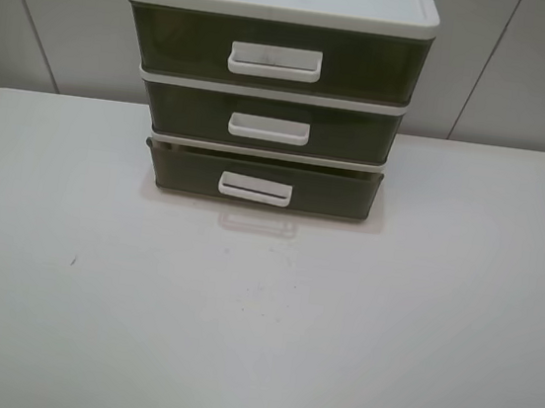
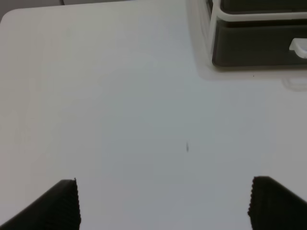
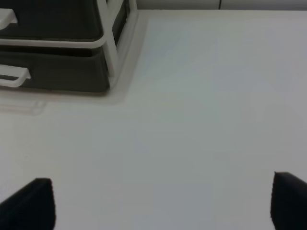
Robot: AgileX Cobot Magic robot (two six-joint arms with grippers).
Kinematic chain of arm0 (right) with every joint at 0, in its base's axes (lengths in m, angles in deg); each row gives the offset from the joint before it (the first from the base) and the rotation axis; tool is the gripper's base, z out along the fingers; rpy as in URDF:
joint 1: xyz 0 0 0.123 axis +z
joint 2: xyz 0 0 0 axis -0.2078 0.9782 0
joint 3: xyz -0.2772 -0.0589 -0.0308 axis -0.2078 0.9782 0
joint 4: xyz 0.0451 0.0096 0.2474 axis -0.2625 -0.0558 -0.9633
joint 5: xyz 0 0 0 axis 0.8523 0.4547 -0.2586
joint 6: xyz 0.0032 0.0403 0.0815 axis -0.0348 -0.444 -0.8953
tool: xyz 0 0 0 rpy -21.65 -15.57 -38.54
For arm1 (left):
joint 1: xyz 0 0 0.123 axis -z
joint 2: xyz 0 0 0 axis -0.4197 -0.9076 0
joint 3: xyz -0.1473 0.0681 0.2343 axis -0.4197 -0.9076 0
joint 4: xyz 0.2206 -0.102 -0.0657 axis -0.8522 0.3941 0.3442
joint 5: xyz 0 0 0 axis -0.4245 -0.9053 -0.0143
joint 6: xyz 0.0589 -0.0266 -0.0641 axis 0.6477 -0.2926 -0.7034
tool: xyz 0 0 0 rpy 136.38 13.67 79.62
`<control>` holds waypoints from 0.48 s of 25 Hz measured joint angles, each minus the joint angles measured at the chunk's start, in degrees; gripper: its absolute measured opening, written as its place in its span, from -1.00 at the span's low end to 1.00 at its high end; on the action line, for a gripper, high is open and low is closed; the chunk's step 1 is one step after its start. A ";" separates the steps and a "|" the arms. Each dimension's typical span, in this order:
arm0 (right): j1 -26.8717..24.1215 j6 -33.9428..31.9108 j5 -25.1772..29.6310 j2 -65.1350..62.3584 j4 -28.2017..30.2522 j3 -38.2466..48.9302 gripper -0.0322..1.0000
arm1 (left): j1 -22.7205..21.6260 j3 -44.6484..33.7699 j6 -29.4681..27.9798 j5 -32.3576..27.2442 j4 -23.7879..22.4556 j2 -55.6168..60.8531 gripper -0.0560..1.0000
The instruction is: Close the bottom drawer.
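Observation:
The bottom drawer of the white-framed three-drawer unit stands pulled out a little; its dark front sticks out past the two drawers above. Its white loop handle faces me. It also shows in the left wrist view and in the right wrist view. My left gripper is open and empty above the bare table, well short of the drawer. My right gripper is open and empty too, off to the drawer's right. Neither gripper shows in the exterior high view.
The unit stands at the back middle of a white table. The middle drawer and the taller top drawer sit flush in the frame. A small dark speck marks the table at the left. A grey wall stands behind.

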 joint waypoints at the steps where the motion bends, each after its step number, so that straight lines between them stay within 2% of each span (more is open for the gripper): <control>1: 0.00 -0.54 0.00 0.00 0.14 0.00 0.57 | 0.00 0.00 0.00 0.00 0.00 0.00 0.47; 12: 0.00 -0.54 0.00 -1.04 0.37 0.00 0.57 | 0.00 0.00 0.00 0.00 0.00 0.00 0.47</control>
